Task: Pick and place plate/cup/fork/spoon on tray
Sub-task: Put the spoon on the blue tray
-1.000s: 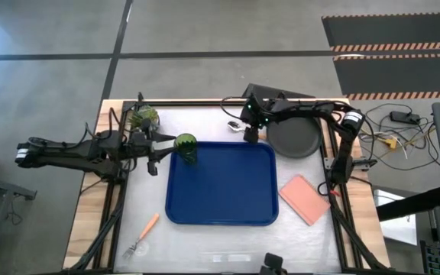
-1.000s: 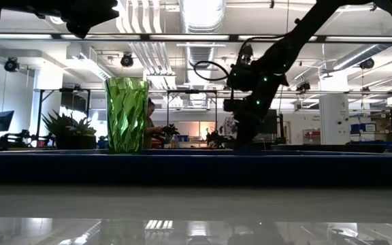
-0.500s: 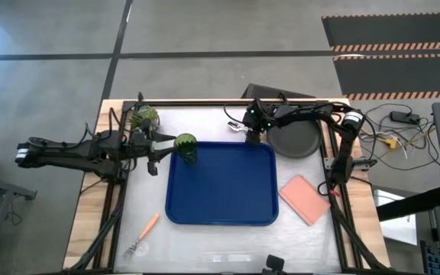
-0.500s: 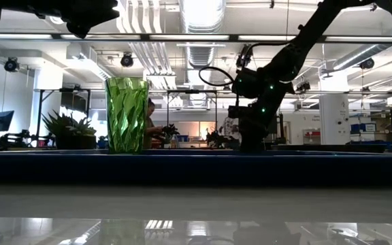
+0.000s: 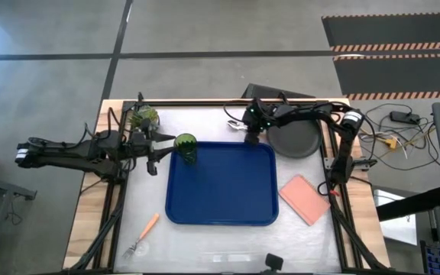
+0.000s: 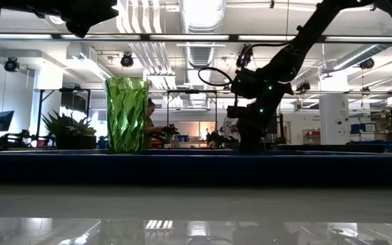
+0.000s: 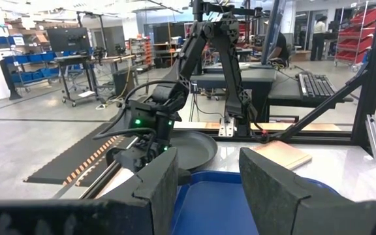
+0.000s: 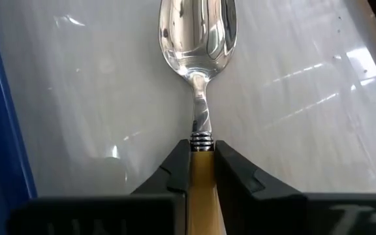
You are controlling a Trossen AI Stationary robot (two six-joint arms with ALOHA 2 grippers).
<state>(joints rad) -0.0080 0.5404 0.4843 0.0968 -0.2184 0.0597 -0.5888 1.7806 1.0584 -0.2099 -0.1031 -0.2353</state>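
Grey workshop floor surrounds a pale table [image 5: 205, 244] framed by dark rails. On it, the biggest piece is the blue rectangular tray [image 5: 220, 198] with rounded corners and a raised rim, lying near the middle. At the tray's far right, on the table, sits the round dark plate [image 5: 295, 140]; a pink pad [image 5: 305, 198] lies to the tray's right. A potted plant [image 5: 143, 116] stands at the far left.

At the tray's far left corner stands the translucent green cup [image 5: 186, 147], faceted and upright, seemingly just inside the rim. The left gripper [image 7: 204, 189] waits beside it with fingers spread and nothing between them.

Just beyond the tray's far edge, left of the plate, the right gripper [image 8: 200, 163] is clenched on the spoon [image 8: 199, 39], pinching the orange handle right at the ringed collar where the silver neck begins. The polished oval bowl points away from the fingers over the bare table.

The step in hand seems to be carrying the spoon to the tray. Done well, that likely means lifting straight up enough to clear the raised rim, keeping the spoon level, then setting it on open blue floor away from the cup.

Smallest and farthest off, the orange-handled fork [image 5: 145, 233] lies on the table at the tray's near left.
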